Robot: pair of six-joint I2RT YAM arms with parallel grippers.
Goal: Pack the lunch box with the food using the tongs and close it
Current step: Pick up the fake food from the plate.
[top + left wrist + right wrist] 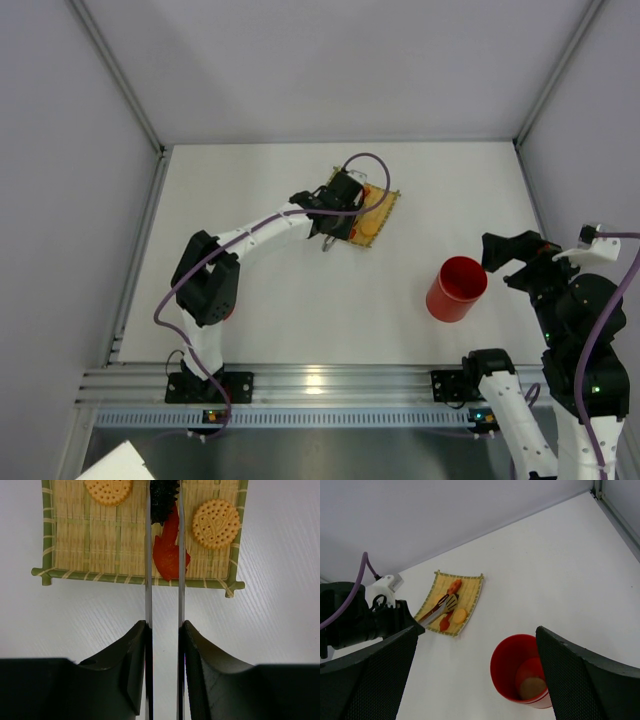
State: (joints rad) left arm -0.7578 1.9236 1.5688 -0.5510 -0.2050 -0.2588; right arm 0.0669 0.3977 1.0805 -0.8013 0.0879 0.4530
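The silvery tongs (149, 580) run forward from my left gripper (165, 627), which is shut on their two arms. Their tips reach over the yellow woven mat (70, 540), with a dark spiky food piece (162, 502) between the arms at the top edge. A red piece (169, 555) lies just nearer, also between the arms. Two round biscuits (216, 523) lie on either side. The red lunch box (458, 288) stands upright and open, with a tan round piece (532, 687) inside. My right gripper (476, 628) hangs open above and beside it, holding nothing.
The mat (372, 212) lies mid-table, the lunch box to its right and nearer. Grey walls enclose the table on three sides. A sliver of something red (229, 313) shows behind the left arm's elbow. White table (300, 300) lies between the mat and the arm bases.
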